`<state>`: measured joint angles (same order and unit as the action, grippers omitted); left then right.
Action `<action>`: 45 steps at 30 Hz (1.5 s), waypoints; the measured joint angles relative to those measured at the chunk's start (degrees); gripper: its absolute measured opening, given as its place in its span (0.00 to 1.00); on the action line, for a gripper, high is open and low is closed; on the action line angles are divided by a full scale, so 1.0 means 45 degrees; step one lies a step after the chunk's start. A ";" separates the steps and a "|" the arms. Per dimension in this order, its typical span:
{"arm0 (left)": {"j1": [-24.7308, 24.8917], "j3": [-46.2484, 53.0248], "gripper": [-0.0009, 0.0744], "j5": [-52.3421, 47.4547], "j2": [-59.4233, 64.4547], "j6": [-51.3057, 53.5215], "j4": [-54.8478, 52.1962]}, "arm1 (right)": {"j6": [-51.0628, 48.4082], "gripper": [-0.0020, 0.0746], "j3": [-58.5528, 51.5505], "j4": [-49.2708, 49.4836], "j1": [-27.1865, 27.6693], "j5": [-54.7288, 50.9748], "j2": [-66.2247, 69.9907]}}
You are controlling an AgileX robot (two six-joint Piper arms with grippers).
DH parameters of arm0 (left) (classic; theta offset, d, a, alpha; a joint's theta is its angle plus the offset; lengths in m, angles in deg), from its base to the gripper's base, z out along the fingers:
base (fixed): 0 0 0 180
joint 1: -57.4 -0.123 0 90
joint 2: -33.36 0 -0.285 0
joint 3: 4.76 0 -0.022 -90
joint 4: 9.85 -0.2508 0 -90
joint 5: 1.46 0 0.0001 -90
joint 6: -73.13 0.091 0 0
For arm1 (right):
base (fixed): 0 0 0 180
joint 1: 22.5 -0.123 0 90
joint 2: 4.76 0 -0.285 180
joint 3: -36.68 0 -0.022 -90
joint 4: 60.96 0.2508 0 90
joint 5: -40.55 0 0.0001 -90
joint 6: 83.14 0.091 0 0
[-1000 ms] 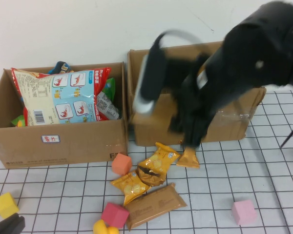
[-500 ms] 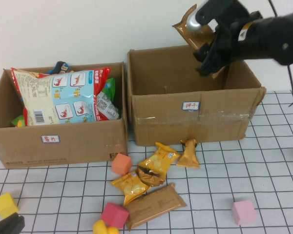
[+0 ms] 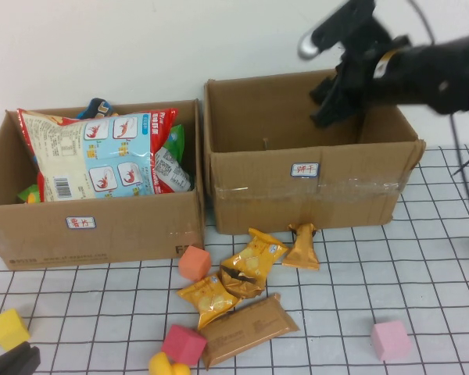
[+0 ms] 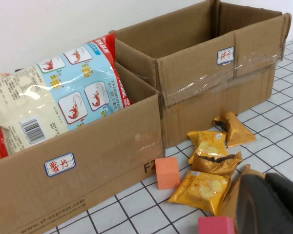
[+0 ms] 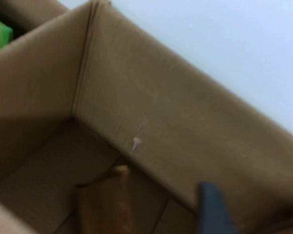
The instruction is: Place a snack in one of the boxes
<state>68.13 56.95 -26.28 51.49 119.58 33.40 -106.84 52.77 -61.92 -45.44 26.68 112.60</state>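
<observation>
- The right gripper (image 3: 332, 98) hangs over the far right part of the right-hand cardboard box (image 3: 313, 199), which sits toward the table's far edge.
- Its jaws stand open, though how far apart cannot be told; they are blurred in the high view, and in the right wrist view only one dark finger (image 5: 212, 209) shows.
- In the right wrist view a brown snack packet (image 5: 107, 204) lies on the floor of that box, near the back wall; nothing grips it.
- The left-hand cardboard box (image 3: 94, 215) stands just beside the other, toward the far left; a large shrimp-chip bag (image 3: 102, 156) sticks out of it.
- In front of the boxes, near the table's middle, lie several loose snacks: three small yellow packets (image 3: 242, 273), a small brown pouch (image 3: 302, 250) touching the right box's front wall, and a long brown wrapper (image 3: 248, 328).
- Foam blocks are scattered about: an orange one (image 3: 194, 262), a red one (image 3: 184, 344), a yellow one (image 3: 9, 328) near the near-left corner and a pink one (image 3: 391, 339) toward the near right.
- The left gripper (image 3: 12, 363) is held high at the near-left corner, well apart from the snacks; whether its jaws are wide or narrow cannot be told.
</observation>
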 joint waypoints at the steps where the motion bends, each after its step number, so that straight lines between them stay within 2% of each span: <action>1: 0.0000 0.0000 0.01 0.0000 0.0000 0.0000 0.0000 | 0.0054 0.44 0.0000 0.0000 0.0000 -0.0322 -0.0332; 2: 0.0000 0.0000 0.01 0.0000 0.0000 0.0000 0.0000 | 0.0191 0.33 0.0000 0.0023 0.0000 -0.0656 -0.0709; 4: 0.0000 0.0000 0.01 0.0000 0.0000 0.0000 0.0000 | 0.0517 0.17 0.0000 0.0079 0.0009 -0.1254 -0.1466; 5: 0.0000 0.0000 0.01 0.0000 0.0000 0.0000 0.0000 | 0.0647 0.12 0.0000 0.0132 0.0009 -0.1551 -0.1925; 8: 0.0000 0.0000 0.01 0.0000 0.0000 0.0000 0.0000 | 0.0731 0.05 -0.0281 0.0504 0.0029 -0.1972 -0.3313; 17: 0.0000 0.0000 0.01 -0.0160 0.0000 0.0000 0.0000 | 0.0648 0.03 -0.4452 0.1597 0.0029 -0.1293 -0.8512; 26: 0.0000 0.0000 0.01 -0.0766 0.0000 0.0000 0.0000 | 0.0627 0.03 -0.8959 0.1733 0.0029 -0.1515 -1.3559; 31: 0.0000 0.0000 0.01 -0.1107 0.0000 0.0000 0.0000 | 0.0627 0.03 -1.0401 0.1755 0.0029 -0.2790 -1.5736; 38: 0.0000 0.0000 0.01 -0.1331 0.0000 0.0000 0.0000 | 0.0902 0.03 -1.1208 0.1368 0.0029 -0.7046 -1.8028; 41: 0.0000 0.0000 0.01 -0.1405 0.0000 0.0000 0.0000 | 0.0958 0.03 -1.1804 0.1366 0.0029 -0.6863 -1.9147; 45: 0.0000 0.0000 0.01 -0.1495 0.0000 0.0000 0.0000 | 0.0737 0.03 -1.3040 0.1366 0.0029 -0.5449 -2.0550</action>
<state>68.13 56.95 -33.00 51.49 119.58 33.40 -103.52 -5.91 -55.77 -45.31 2.16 20.13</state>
